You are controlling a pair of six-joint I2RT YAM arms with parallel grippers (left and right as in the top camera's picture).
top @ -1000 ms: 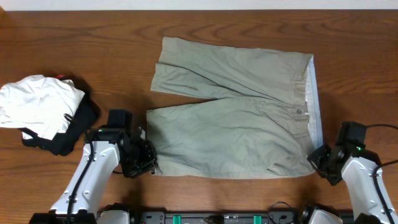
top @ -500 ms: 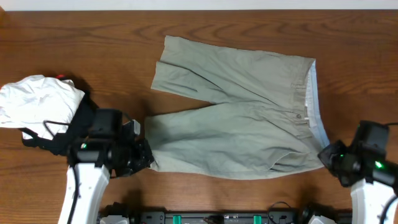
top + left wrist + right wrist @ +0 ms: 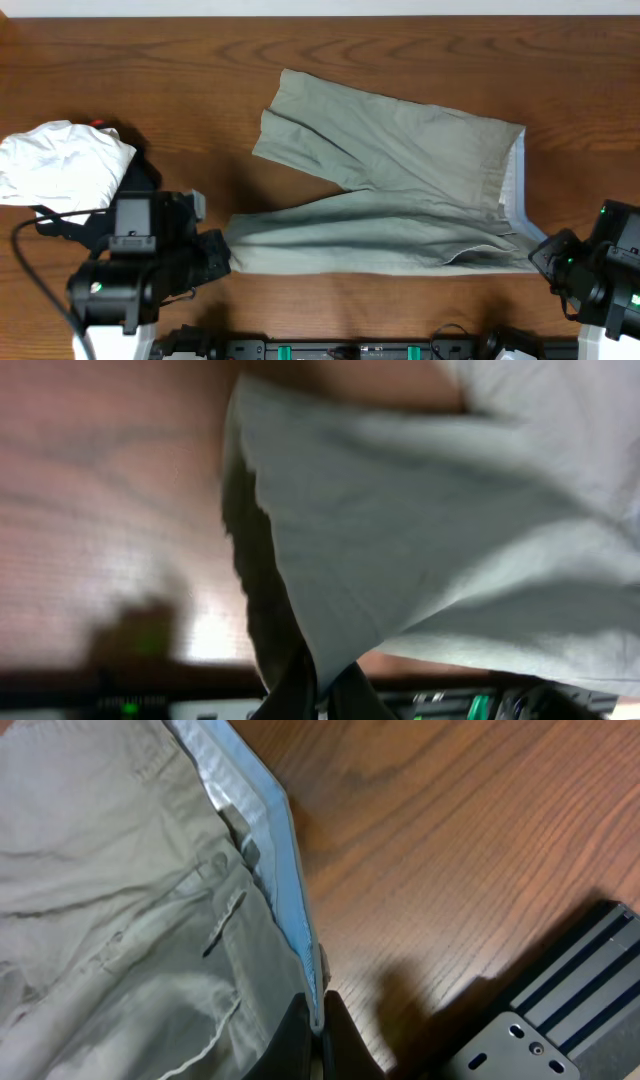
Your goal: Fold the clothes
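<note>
While pinched at two near corners, one pair of khaki shorts point(image 3: 400, 190) is partly lifted, its near side held well above the desk point(image 3: 400, 50), long axis left to right, spreading away from both toward the far leg. The left gripper point(image 3: 320, 685) clamps the near leg's hem point(image 3: 300, 610); the right gripper point(image 3: 318, 1030) clamps the waistband point(image 3: 290, 890) end. One white garment point(image 3: 60, 165) and one black garment point(image 3: 140, 185) sit left.

The left wrist view is blurred throughout: the shorts point(image 3: 450, 540) read only as a pale sheet, and the left fingers point(image 3: 292, 690), pinching the hem, are cut off by the bottom edge. The right fingers point(image 3: 345, 1042) are likewise cropped at the waistband. From overhead, the left arm point(image 3: 130, 278) and right arm point(image 3: 608, 285) run off the lower edge. The white garment point(image 3: 60, 165) covers most of the black garment point(image 3: 143, 178). A red speck point(image 3: 97, 123) is too small to tell.
</note>
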